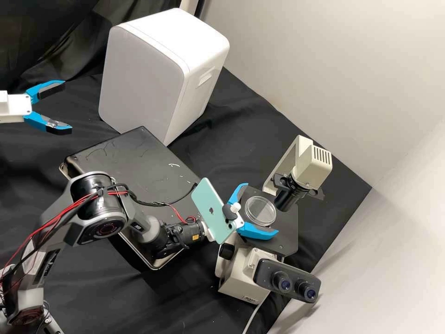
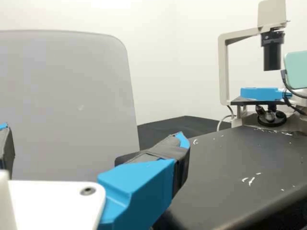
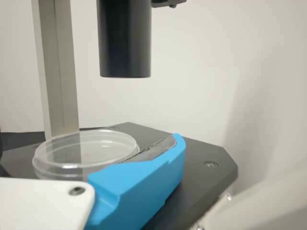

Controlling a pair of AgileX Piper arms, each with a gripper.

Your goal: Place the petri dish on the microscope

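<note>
Presently dish (image 1: 260, 211) sits on microscope (image 1: 241, 273) stage (image 1: 286, 228) under the black tube (image 1: 283, 200), right gripper (image 1: 261, 209) fingers spread either side, near one close to its rim; risk: skewed withdrawal hooks the rim, dragging dish off the stage; left gripper (image 1: 66, 106) spread, far left.

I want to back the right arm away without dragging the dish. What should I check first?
1. Dish flat on the stage: ok.
2. Dish centred under the lens: cannot tell; it looks offset to one side.
3. Right gripper open: ok, a gap shows at one finger in the high view.
4. Other finger clear of the dish rim: cannot tell; it lies close alongside.
5. Left gripper out of the way: ok, open and far from the microscope.
</note>
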